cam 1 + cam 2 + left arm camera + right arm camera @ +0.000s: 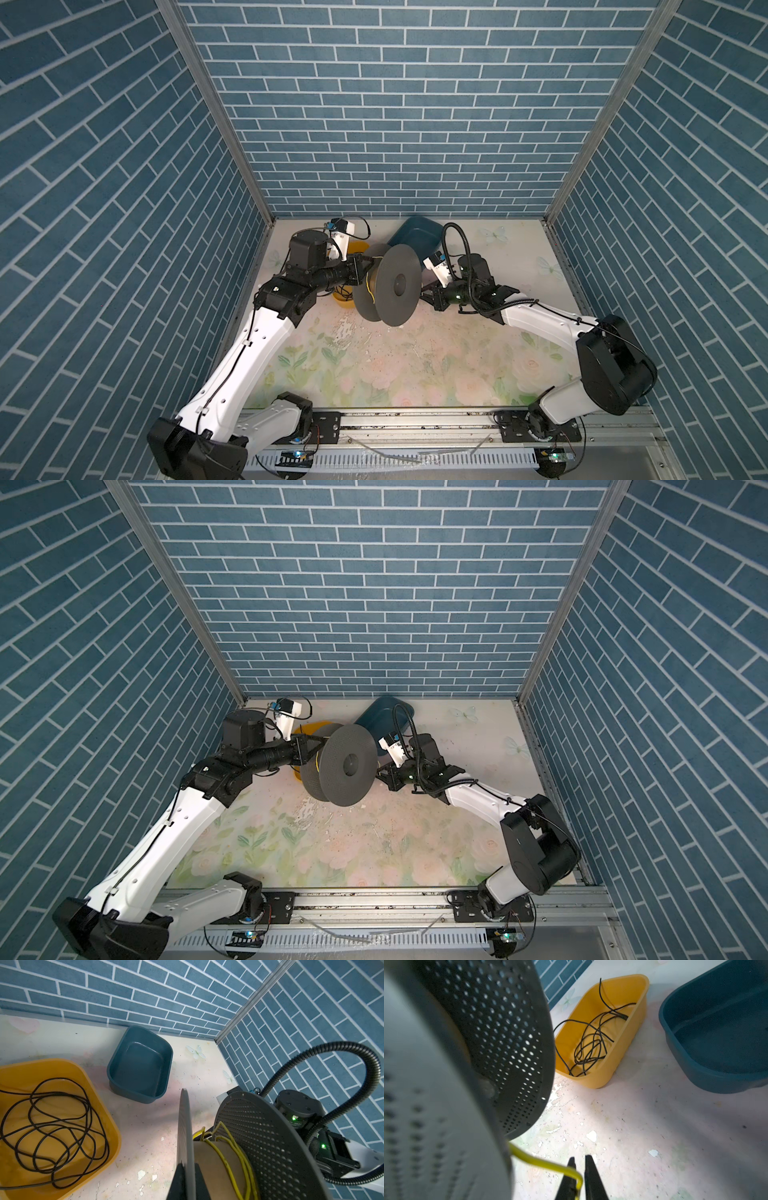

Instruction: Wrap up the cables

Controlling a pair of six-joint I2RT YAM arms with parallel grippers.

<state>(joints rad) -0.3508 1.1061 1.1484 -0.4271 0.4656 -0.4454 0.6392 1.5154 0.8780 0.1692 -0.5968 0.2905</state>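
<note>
Now, left claw (pixel 368 262) clamped on spool (pixel 395 286), right claw (pixel 579 1162) pinching cables (pixel 542 1162), arms angled inward.

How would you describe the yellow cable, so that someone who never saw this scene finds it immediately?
Find the grey perforated spool near the middle of the floral table. The yellow cable is wound in a few turns around its brown core. Unlike the black wire lying loose in the yellow tub nearby, it is bright yellow.

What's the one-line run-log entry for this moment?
left end effector: shut on flange of grey perforated spool | right end effector: shut on thin yellow cable | wrap: a few turns on brown cardboard core
</note>
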